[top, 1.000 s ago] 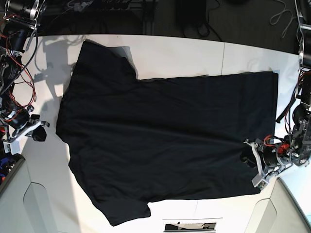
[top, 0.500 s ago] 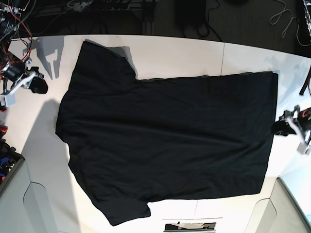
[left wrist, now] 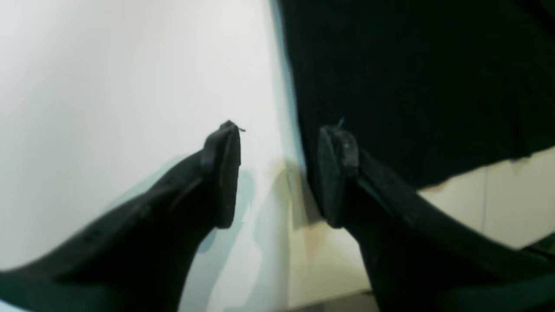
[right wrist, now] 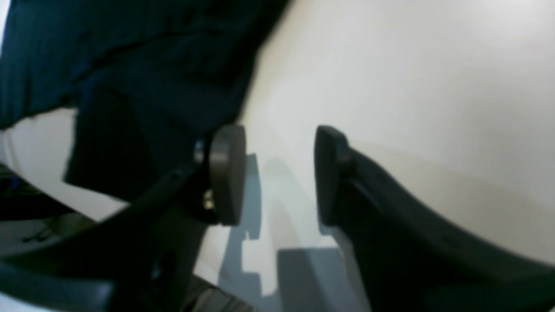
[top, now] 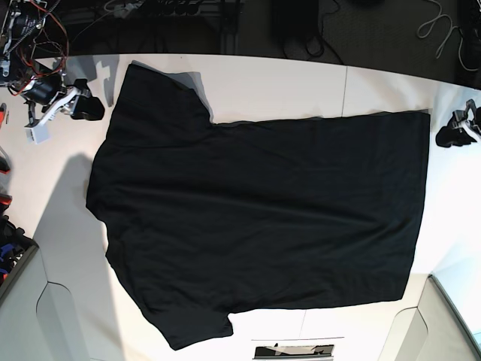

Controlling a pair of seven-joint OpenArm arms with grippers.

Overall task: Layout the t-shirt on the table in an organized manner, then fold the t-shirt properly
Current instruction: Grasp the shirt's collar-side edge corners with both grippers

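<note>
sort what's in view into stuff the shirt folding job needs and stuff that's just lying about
Needed for the job:
t-shirt, spread flat
table
left gripper, open, at the hem edge
right gripper, open, by the sleeve

Just lying about:
grey side bin
cables on the floor behind the table

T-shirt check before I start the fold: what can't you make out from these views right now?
- The t-shirt: no print or collar detail is visible in the base view; it reads as plain black.
- Left end effector: base view, cut off by the right edge, too small to judge.
- Both wrist views: only part of the shirt shows beside the open fingers.
</note>
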